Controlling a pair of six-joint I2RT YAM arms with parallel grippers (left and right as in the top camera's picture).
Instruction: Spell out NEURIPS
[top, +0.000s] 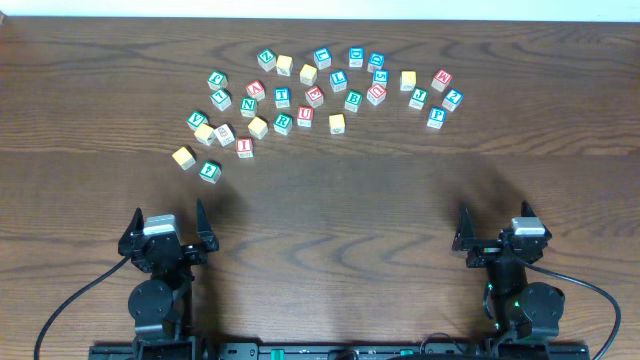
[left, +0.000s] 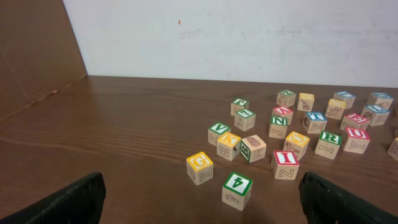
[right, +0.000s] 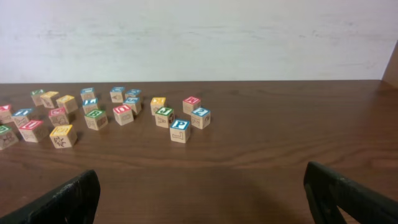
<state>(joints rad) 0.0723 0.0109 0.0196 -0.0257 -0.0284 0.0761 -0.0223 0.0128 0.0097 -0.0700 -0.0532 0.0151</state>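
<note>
- Jaws of the left gripper (top: 170, 214) stand wide apart with nothing between them; it sits at the near left of the table (top: 330, 210).
- Jaws of the right gripper (top: 495, 215) are just as wide apart and also empty, at the near right.
- In each wrist view the fingers show only as dark tips in the bottom corners, the left pair (left: 62, 202) and the right pair (right: 348, 199), with the green 4 cube showing between the left pair and bare wood between the right pair.
- All the letter cubes lie scattered in a loose band across the far half of the table, well apart from both grippers and none in a row.
- The green N cube (top: 248, 107) sits in the left part of the band.
- The red I cube (top: 245, 147) lies nearer than it, on the near edge of the cluster.
- The green R cube (top: 283, 122) and the red U cube (top: 305, 116) sit just beside each other, right of the N cube.
- The blue P cube (top: 436, 117) is near the right end of the band.
- The cube that carries E can be made out, a red one; which cube carries S is too small to read.
- The yellow G cube (left: 199, 167) and a green cube marked 4 (left: 237, 188) lie closest to the left gripper.
</note>
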